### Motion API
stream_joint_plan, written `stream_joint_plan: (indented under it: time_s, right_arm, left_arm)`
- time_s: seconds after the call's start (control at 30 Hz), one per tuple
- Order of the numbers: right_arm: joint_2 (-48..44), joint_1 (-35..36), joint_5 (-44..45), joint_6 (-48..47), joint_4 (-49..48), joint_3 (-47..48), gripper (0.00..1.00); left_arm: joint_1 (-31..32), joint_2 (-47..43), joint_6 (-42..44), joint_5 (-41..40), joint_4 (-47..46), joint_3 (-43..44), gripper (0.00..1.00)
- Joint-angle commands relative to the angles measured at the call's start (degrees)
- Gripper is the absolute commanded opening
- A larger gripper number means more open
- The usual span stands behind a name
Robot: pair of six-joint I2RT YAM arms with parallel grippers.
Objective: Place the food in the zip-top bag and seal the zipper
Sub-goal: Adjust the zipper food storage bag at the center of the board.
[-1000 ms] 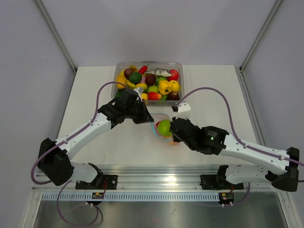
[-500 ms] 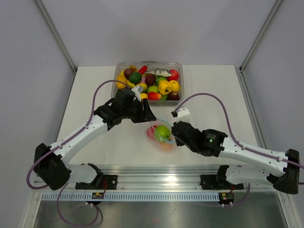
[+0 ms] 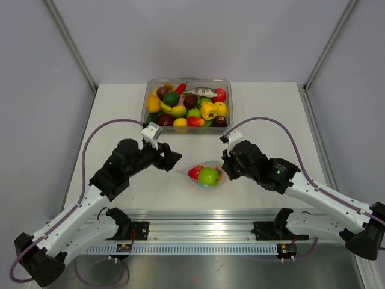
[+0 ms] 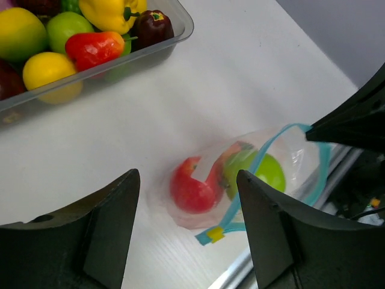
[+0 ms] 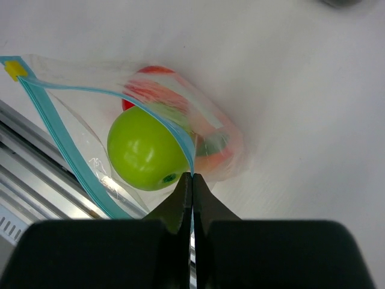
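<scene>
The zip-top bag [image 3: 212, 165] lies on the white table between the arms, its mouth gaping. Inside it sit a bright green apple [image 3: 209, 176] and a red fruit [image 3: 195, 172]. My right gripper [image 3: 226, 172] is shut on the teal zipper [image 5: 53, 125] at the bag's right end, the fingertips [image 5: 187, 191] pinching the strip beside the apple [image 5: 144, 150]. My left gripper [image 3: 172, 158] hangs open left of the bag and touches nothing. In its wrist view the red fruit [image 4: 191, 192], the apple [image 4: 267, 173] and the zipper [image 4: 266, 153] lie beyond its spread fingers [image 4: 111, 217].
A clear rigid tub [image 3: 204, 80] full of several toy fruits and vegetables stands at the back of the table, its corner [image 4: 185, 23] showing in the left wrist view. A metal rail [image 3: 198, 214] runs along the near table edge, close under the bag.
My left gripper has opened, let go of the bag and drawn back to the left and toward me. The bag has settled on the table, with the right gripper still pinching its zipper.
</scene>
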State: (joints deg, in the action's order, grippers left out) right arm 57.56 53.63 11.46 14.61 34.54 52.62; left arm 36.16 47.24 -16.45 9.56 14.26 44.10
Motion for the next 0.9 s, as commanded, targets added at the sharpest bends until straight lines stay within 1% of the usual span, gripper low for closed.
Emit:
stream_joint_plan:
  time_s: [0.0,0.03,0.07,0.1,0.13,0.27,0.4,0.43,0.5,0.53,0.6,0.73,0.87]
  right_arm:
    - [0.71,-1.59,-4.78,-2.75,-1.67,3.1,0.0]
    - [0.97,-1.86,-5.13,-2.66,-1.5,3.19,0.0]
    - [1.41,-2.64,-5.83,-2.66,-1.32,3.28,0.0]
    - [2.37,-3.0,-6.27,-2.66,-0.97,3.36,0.0]
    - [2.82,-3.44,-7.06,-2.66,-0.88,3.54,0.0]
    - [4.93,-5.63,-10.13,-3.18,-0.97,3.8,0.0]
    - [7.47,-8.71,-13.39,-3.71,-1.06,4.68,0.0]
    - [7.74,-9.06,-13.92,-3.97,-1.23,4.95,0.0]
    - [8.96,-10.03,-15.76,-4.15,-1.67,5.38,0.0]
    - [9.23,-10.82,-16.99,-4.33,-1.76,5.74,0.0]
    - [10.29,-11.61,-18.23,-4.76,-1.85,6.0,0.0]
    - [11.34,-14.77,-21.04,-5.73,-1.06,6.88,0.0]
    - [11.96,-17.75,-23.41,-5.82,-0.18,7.58,0.0]
  left_arm:
    - [-0.13,-5.65,13.01,0.02,-15.56,-8.3,0.69]
    - [-0.13,-9.24,15.54,-0.07,-17.76,-12.24,0.69]
    - [-0.13,-10.58,17.66,0.89,-20.82,-13.93,0.7]
    - [-0.13,-11.72,21.16,2.03,-21.38,-15.17,0.7]
    - [-0.04,-13.82,21.98,3.87,-21.9,-16.92,0.71]
    - [-0.04,-16.57,24.26,6.34,-22.44,-19.92,0.73]
    - [-0.13,-15.78,23.31,6.17,-22.35,-20.89,0.73]
    - [-0.13,-16.04,22.35,5.82,-25.13,-21.59,0.74]
    - [-0.48,-18.14,20.94,8.27,-29.62,-25.36,0.75]
    - [-0.57,-18.67,19.54,9.58,-33.64,-26.42,0.76]
    - [-0.65,-18.07,19.52,11.17,-35.88,-28.18,0.75]
    - [-0.65,-14.99,21.1,11.8,-32.29,-26.87,0.75]
    - [-0.65,-16.3,22.42,11.79,-33.68,-28.8,0.76]
